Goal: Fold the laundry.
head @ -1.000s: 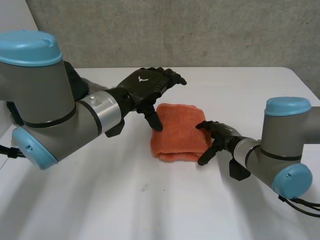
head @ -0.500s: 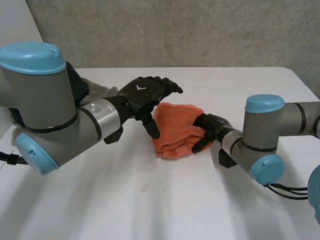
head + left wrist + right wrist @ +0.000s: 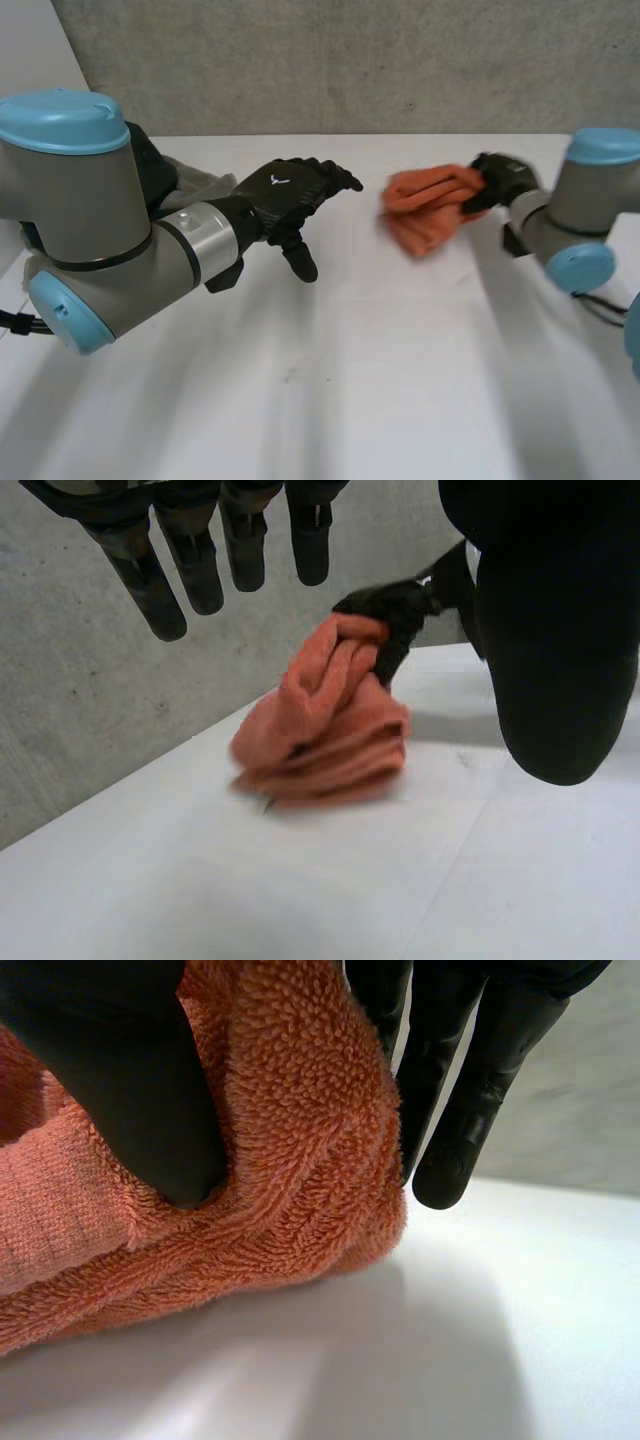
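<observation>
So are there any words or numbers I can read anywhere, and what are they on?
No words or numbers can be read anywhere.
Left hand: a small white mark on its back, a shape and not letters.
Towel, pinched in the right hand: no tag or print showing.
</observation>
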You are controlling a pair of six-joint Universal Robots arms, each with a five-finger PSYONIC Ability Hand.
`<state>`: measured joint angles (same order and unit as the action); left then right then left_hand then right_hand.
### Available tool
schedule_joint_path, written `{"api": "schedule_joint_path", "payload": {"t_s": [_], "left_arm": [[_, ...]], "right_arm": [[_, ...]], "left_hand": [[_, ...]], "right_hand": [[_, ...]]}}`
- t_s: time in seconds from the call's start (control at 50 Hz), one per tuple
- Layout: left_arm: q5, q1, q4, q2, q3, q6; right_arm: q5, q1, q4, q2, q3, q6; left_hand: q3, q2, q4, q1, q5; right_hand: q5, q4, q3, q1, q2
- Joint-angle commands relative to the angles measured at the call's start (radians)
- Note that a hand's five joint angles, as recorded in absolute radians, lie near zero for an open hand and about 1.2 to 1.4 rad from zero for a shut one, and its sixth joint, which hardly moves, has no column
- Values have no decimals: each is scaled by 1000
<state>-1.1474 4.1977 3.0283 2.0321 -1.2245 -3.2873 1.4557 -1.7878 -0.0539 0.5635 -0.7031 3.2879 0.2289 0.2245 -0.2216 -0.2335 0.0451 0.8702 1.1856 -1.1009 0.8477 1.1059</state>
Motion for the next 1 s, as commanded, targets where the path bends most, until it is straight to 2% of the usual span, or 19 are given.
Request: {"api": "schedule_joint_path", "payload": {"t_s": [0.02, 0.12, 0.22, 0.44, 0.64, 0.66, 0.68, 0.74, 0.8, 0.82, 0.88, 1.0], "left_arm": [[-2, -7, 6, -1, 3, 2], [-2, -13, 6, -3, 8, 17], [-1, -15, 6, -3, 10, 25], [-2, -16, 6, -1, 8, 26], [-2, -31, 6, -1, 5, 28], [-2, -31, 6, -1, 5, 29], [-2, -31, 6, -1, 5, 31], [-2, -33, 6, -1, 3, 37], [-2, -33, 6, -1, 3, 40], [-2, -33, 6, 0, 3, 40], [-2, -38, 6, 0, 3, 40], [-2, -39, 6, -3, -1, 40]], "right_arm": [[95, 149, -99, -157, 319, -53], [121, 249, -130, -273, 529, -63], [100, 318, -130, -320, 559, -88], [-78, 406, -244, -360, 550, -106], [-175, 478, -297, -306, 554, -175], [-176, 479, -299, -306, 554, -188], [-175, 484, -307, -306, 554, -220], [-166, 490, -319, -306, 556, -281], [-105, 507, -322, -312, 562, -355], [-47, 525, -320, -313, 565, -387], [3, 539, -316, -307, 574, -419], [-40, 536, -343, -235, 548, -433]], "left_hand": [[-15, -11, 8, 20, -6], [-15, -11, 8, 20, -6], [-12, -8, 5, 17, -3], [-12, -8, 5, 17, -3], [-12, -8, 5, 17, -3], [-12, -8, 5, 17, -3], [-12, -8, 5, 17, -3], [-12, -8, 5, 17, -3], [-12, -8, 5, 17, -3], [-12, -8, 5, 17, -3], [-12, -8, 5, 17, -3], [-12, -8, 5, 17, -3]], "right_hand": [[352, 211, -295, 549, 290], [352, 211, -295, 549, 290], [352, 211, -295, 549, 290], [352, 211, -295, 549, 290], [352, 211, -295, 549, 290], [85, -56, -29, 282, 24], [-842, -983, 898, -645, -903], [-870, -1011, 926, -673, -931], [-870, -1011, 926, -673, -931], [-870, -1011, 926, -673, -931], [-870, -1011, 926, -673, -931], [-870, -1011, 926, -673, -931]]}}
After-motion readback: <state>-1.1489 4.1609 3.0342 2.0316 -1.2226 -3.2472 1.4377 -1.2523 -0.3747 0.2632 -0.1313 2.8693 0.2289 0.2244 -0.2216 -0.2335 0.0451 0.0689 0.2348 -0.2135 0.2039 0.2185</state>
